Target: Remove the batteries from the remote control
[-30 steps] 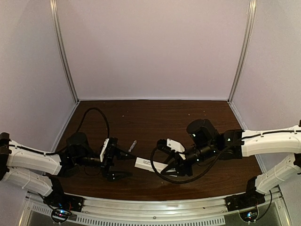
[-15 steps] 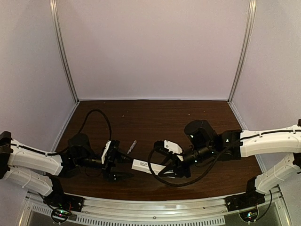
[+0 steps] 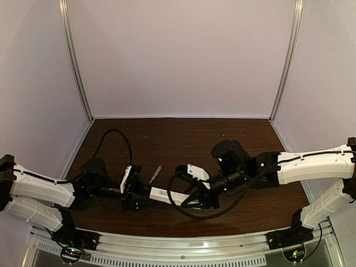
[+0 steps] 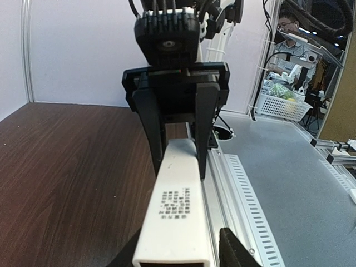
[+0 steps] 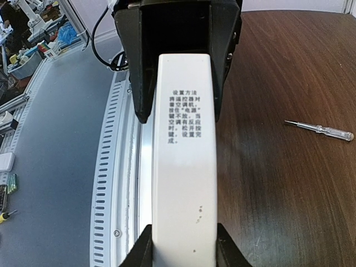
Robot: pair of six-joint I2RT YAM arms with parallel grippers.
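The white remote control [image 3: 167, 196] is held level just above the table between my two grippers. My right gripper [image 3: 192, 199] is shut on its right end; its fingers clamp both long sides in the right wrist view [image 5: 183, 250]. My left gripper [image 3: 146, 193] has its fingers around the left end, close against both sides in the left wrist view [image 4: 178, 256]. The remote's printed label faces up [image 5: 186, 117], and its end nearest the left wrist camera shows a dark opening [image 4: 173, 261]. The batteries are hidden.
A thin pale-handled screwdriver [image 3: 156, 173] lies on the dark wooden table [image 3: 183, 139] just behind the left gripper; it also shows in the right wrist view [image 5: 320, 129]. A metal rail [image 3: 183, 247] runs along the near table edge. Walls enclose three sides.
My right gripper has carried the remote leftward until its end slid between the left gripper's fingers. The left fingers, spread wide earlier, have closed in on the remote.
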